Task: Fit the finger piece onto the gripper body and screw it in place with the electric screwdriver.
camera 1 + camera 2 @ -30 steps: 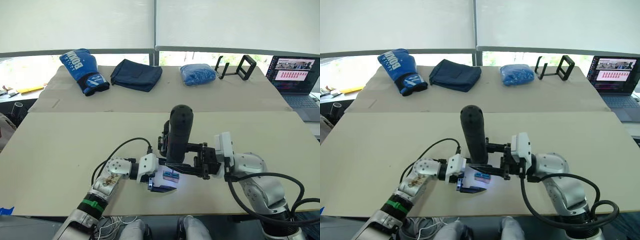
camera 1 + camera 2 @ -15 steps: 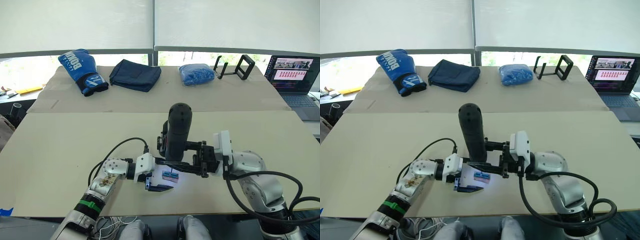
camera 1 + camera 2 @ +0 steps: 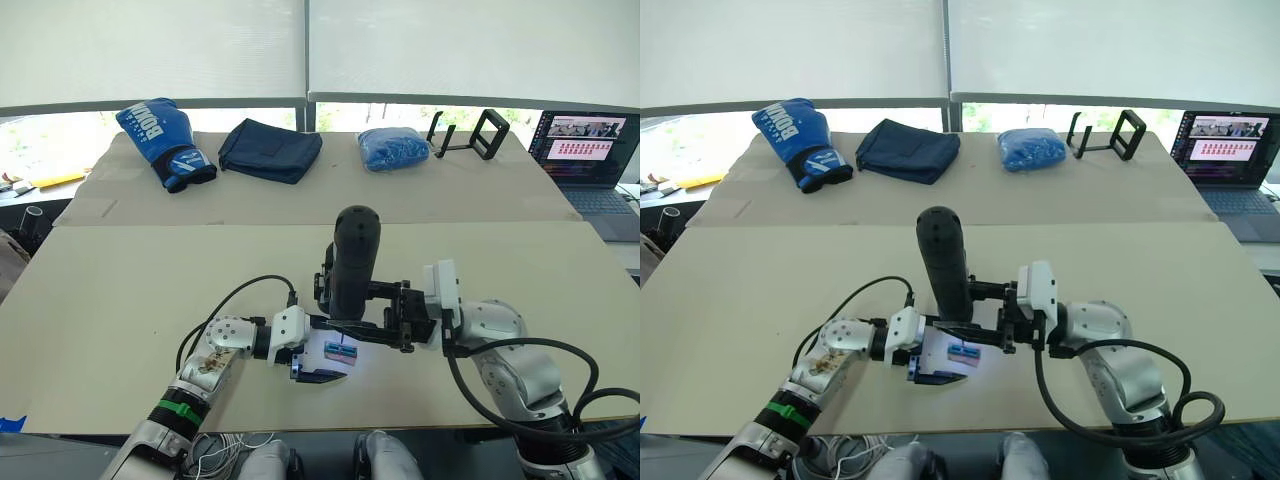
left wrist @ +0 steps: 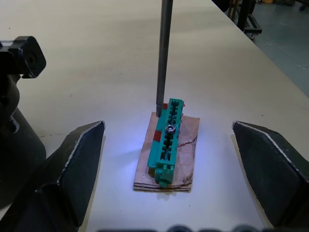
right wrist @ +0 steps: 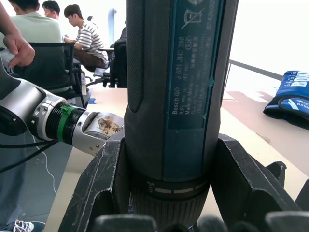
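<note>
Screwdriver first: my right gripper (image 3: 985,335) is squeezed tight around the electric screwdriver (image 3: 944,262), and I hold it standing straight up over the near part of the table (image 3: 120,290). Its round end points up. In the left wrist view its thin metal bit (image 4: 163,53) comes down to the far end of a small green block (image 4: 167,137), and the tip looks like it touches there. A little silver screw (image 4: 170,128) sits in the middle of that block. The block lies on a brown card (image 4: 165,166), and a white-blue light shines on the table around it.

My left gripper (image 3: 318,362) is spread wide, with one black finger (image 4: 72,164) on each side of the green block, not touching it.

The gripper body (image 3: 327,285) stands just left of the screwdriver, in plain view.

I cannot make out the finger piece.

At the far side of the table lie a blue boxing glove (image 3: 163,140), a dark cloth (image 3: 270,150) and a blue bundle (image 3: 394,148).
</note>
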`<state>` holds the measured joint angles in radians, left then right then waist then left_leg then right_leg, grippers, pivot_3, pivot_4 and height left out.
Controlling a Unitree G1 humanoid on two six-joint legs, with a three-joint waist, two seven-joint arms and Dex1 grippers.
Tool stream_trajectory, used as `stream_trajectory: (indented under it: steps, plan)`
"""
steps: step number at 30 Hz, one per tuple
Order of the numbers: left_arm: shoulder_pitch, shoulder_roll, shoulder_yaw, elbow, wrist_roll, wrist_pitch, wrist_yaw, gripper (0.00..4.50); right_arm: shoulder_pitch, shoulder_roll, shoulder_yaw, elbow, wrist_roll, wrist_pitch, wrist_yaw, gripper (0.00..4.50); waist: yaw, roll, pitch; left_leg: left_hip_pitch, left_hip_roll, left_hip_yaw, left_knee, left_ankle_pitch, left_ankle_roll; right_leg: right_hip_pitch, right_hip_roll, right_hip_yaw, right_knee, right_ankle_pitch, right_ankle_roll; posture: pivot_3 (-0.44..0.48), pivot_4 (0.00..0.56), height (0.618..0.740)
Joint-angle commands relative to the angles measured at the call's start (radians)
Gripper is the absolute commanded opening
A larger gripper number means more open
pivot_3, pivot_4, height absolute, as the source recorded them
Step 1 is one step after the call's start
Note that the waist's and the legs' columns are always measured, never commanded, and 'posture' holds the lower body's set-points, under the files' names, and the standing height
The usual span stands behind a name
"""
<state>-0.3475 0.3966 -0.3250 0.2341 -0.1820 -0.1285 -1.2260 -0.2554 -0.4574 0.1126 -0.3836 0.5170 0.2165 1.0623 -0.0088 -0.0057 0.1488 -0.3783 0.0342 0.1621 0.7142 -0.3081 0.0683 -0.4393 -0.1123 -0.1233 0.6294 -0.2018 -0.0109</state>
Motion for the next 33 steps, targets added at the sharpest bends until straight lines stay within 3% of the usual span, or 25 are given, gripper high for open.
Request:
stream_trajectory:
  steps: [1,33]
  plan:
    - [0.022,0.016,-0.003,0.034,0.018,0.009,0.002,4.47,-0.013,0.008,-0.008,-0.031,0.015,-0.041,0.003,1.93,0.000,0.000,0.000,0.000,0.000,0.000,0.000,0.000,0.000,0.000,0.000,0.000,0.000,0.000,0.000,0.000,0.150,0.740]
    - [0.030,0.016,-0.005,0.033,0.020,0.011,0.003,4.47,0.003,0.009,0.002,-0.047,0.023,-0.025,0.001,1.93,0.000,0.000,0.000,0.000,0.000,0.000,0.000,0.000,0.000,0.000,0.000,0.000,0.000,0.000,0.000,0.000,0.150,0.740]
